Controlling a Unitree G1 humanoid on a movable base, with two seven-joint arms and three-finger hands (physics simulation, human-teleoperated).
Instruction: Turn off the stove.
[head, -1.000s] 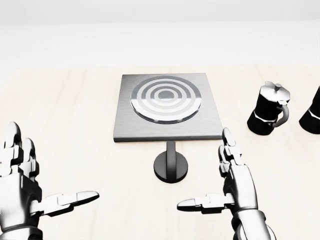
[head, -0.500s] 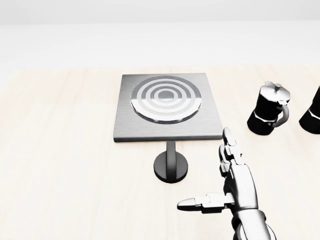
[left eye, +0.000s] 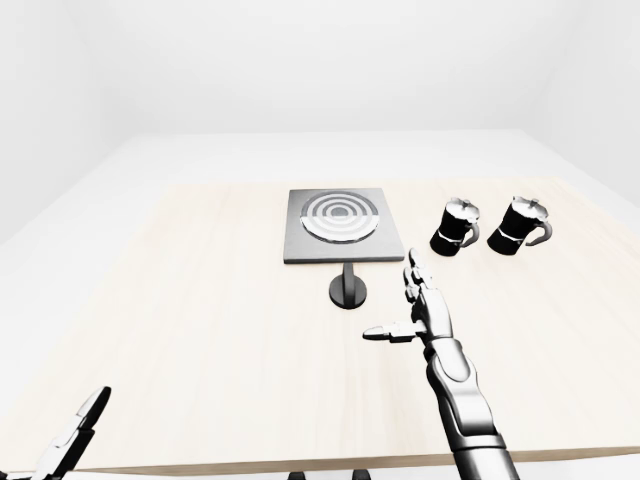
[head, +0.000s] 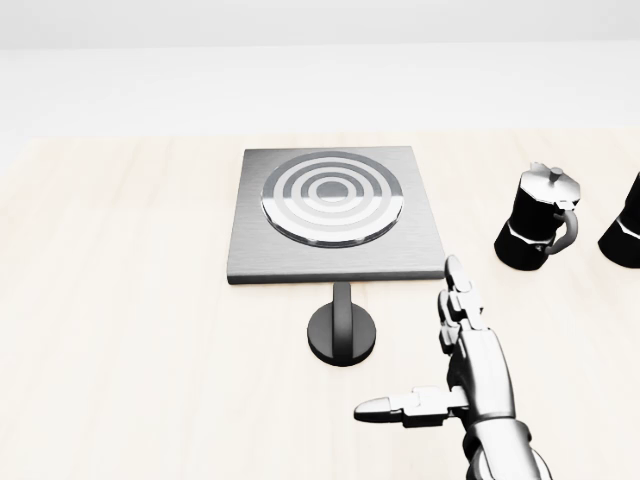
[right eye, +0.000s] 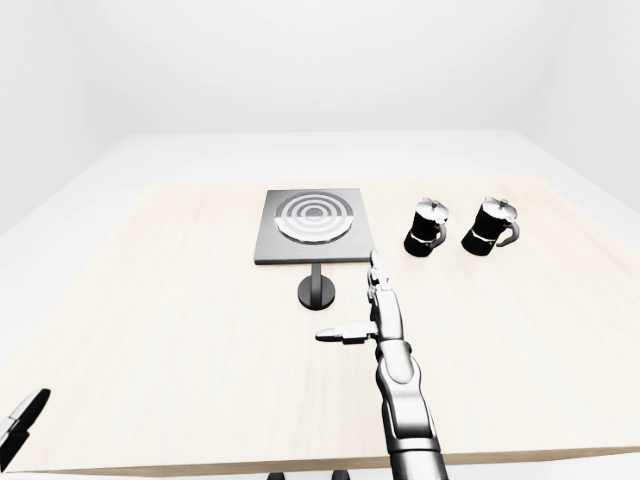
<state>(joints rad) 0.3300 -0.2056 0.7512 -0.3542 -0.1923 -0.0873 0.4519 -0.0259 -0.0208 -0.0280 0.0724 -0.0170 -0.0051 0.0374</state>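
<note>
The stove (head: 335, 215) is a grey square plate with a ringed round burner, near the middle of the head view. Just below it sits its black round knob (head: 342, 335), crossed by an upright bar handle. My right hand (head: 407, 338) hovers to the right of the knob and a little below it. It is open and apart from the knob, with its fingers (head: 460, 300) pointing up and its thumb stretched left. My left hand (left eye: 70, 440) shows only at the bottom left corner of both eye views. Its fingers are straight and it holds nothing.
Two black moka pots (left eye: 457, 226) (left eye: 522, 225) stand side by side to the right of the stove. Everything rests on a pale wooden table (left eye: 200, 300) in a plain white room. The table's near edge runs along the bottom of the eye views.
My left hand has dropped out of the head view at the lower left. The right hand, the stove and the knob have not moved.
</note>
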